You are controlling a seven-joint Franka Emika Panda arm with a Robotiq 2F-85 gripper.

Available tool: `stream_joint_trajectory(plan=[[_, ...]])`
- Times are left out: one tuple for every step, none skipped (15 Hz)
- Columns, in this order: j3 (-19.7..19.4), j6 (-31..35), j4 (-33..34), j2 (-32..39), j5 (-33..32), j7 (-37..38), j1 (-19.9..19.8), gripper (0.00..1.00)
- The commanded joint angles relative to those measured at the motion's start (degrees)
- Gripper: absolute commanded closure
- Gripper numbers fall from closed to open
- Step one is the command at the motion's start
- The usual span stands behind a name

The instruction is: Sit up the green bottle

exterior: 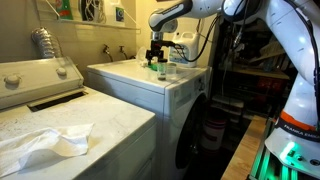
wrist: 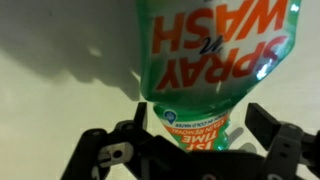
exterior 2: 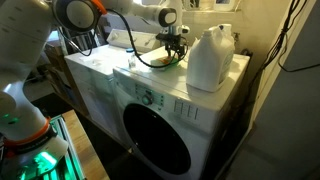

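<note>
The green bottle [wrist: 210, 60] fills the wrist view, with an orange and white "Spray n Wash" label that reads upside down. It looks to lie flat on the white washer top [wrist: 60, 60]. My gripper [wrist: 195, 130] is open and straddles the bottle's narrower part, with a small gap at each finger. In both exterior views the gripper [exterior: 155, 55] [exterior 2: 176, 44] points down at the washer top, just over a patch of green [exterior: 157, 68] [exterior 2: 170, 57]. The bottle's ends are out of the wrist view.
A big white jug [exterior 2: 210, 58] stands on the washer right beside the gripper. A small clear bottle [exterior: 170, 70] stands next to the green one. A white cloth [exterior: 45, 145] lies on the nearer machine. The washer's round door [exterior 2: 155, 135] is below.
</note>
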Motion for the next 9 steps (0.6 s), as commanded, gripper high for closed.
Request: stream_joint_trajectory(plan=[[0.1, -4.8, 3.7, 2.4, -0.1, 0.6, -0.1, 0.00], [0.1, -6.1, 4.2, 2.6, -0.2, 0.4, -0.1, 0.00], [0.0, -6.6, 4.7, 3.0, -0.5, 0.3, 0.1, 0.00], [0.2, -7.2, 5.0, 3.2, -0.4, -0.2, 0.0, 0.00], [0.4, -7.0, 5.1, 3.4, -0.4, -1.2, -0.2, 0.00], [0.5, -7.3, 5.3, 3.5, -0.5, -1.9, -0.2, 0.03], [0.5, -7.6, 5.5, 3.6, -0.5, -2.2, -0.2, 0.18], [0.4, -7.1, 5.4, 3.7, -0.7, -2.5, -0.1, 0.28], [0.5, -6.9, 5.5, 3.9, -0.7, -2.8, -0.2, 0.30]])
